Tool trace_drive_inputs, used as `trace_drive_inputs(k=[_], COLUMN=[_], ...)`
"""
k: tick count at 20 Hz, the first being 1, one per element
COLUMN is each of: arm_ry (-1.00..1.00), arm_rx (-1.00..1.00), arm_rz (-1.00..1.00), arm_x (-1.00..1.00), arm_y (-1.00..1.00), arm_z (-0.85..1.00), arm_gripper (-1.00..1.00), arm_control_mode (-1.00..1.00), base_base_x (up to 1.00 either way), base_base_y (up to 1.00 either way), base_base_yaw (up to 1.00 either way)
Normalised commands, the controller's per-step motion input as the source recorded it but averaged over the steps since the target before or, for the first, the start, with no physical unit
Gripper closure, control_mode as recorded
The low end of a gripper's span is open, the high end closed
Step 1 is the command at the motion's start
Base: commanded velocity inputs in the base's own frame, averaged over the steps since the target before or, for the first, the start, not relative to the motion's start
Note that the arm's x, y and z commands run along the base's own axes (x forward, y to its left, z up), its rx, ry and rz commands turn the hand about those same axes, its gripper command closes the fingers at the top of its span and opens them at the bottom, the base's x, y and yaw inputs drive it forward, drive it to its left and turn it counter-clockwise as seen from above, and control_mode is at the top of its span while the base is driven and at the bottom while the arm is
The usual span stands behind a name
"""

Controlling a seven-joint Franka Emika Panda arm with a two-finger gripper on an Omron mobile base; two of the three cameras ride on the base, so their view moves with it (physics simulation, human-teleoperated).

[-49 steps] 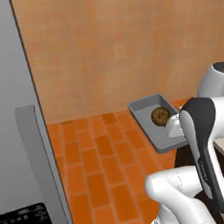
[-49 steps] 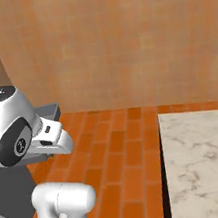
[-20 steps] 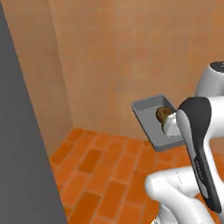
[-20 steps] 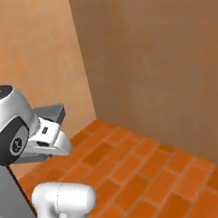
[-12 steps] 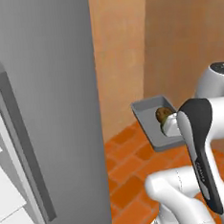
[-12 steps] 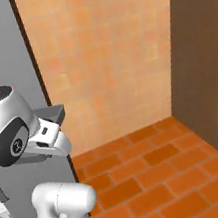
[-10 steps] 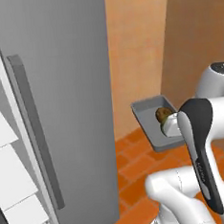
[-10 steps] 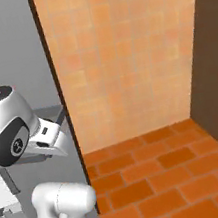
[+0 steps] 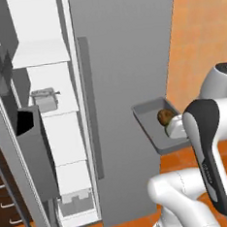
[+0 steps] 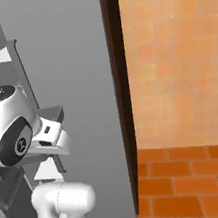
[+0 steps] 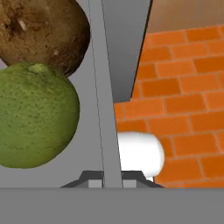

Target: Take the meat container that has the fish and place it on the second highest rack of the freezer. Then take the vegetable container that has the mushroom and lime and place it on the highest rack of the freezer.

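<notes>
**A:** What had changed at the left of the left base view?

**B:** The whole picture had swung round. A moment before, that view showed brick floor and orange wall; now the tall grey freezer point(image 9: 127, 85) with its long grey bar handle point(image 9: 89, 105) stood across the middle, and its white interior of stacked shelves opened at the upper left. That was the base turning, not the things moving.

**A:** And the load?

**B:** The shallow grey rectangular tray point(image 9: 155, 126) sat at centre right, where it had been relative to the arm. The small brown rounded mushroom point(image 9: 165, 116) lay in it, and in the hand view the yellow-green lime point(image 11: 37, 116) lay touching it, just below.

**A:** The jaws?

**B:** Pressed together on the tray's thin grey wall; the gripper point(image 11: 113, 179) pinched it at the bottom of the hand view.

**A:** Meaning for the task?

**B:** A small grey container point(image 9: 45, 99) already rested on the second highest rack point(image 9: 54, 108), so I judged the fish step done. The flat white highest rack point(image 9: 37, 55), upper left, lay bare; the tray hung well apart from it, lower and to the right.
</notes>
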Motion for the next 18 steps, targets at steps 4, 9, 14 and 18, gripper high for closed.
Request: trace_drive_inputs(k=[4, 9, 14, 18], arm_ry=[0.0, 0.0, 0.0, 0.0], arm_rx=[0.0, 0.0, 0.0, 0.0], arm_rz=[0.0, 0.0, 0.0, 0.0], arm_x=[0.0, 0.0, 0.0, 0.0], arm_y=[0.0, 0.0, 0.0, 0.0], arm_z=[0.0, 0.0, 0.0, 0.0], arm_gripper=[1.0, 1.0, 1.0, 1.0], arm_control_mode=[1.0, 1.0, 1.0, 1.0], base_base_x=[0.18, 0.24, 0.25, 0.43], base_base_y=[0.57, 0.33, 0.04, 0.01], base_base_yaw=[0.41, 0.4, 0.17, 0.05])
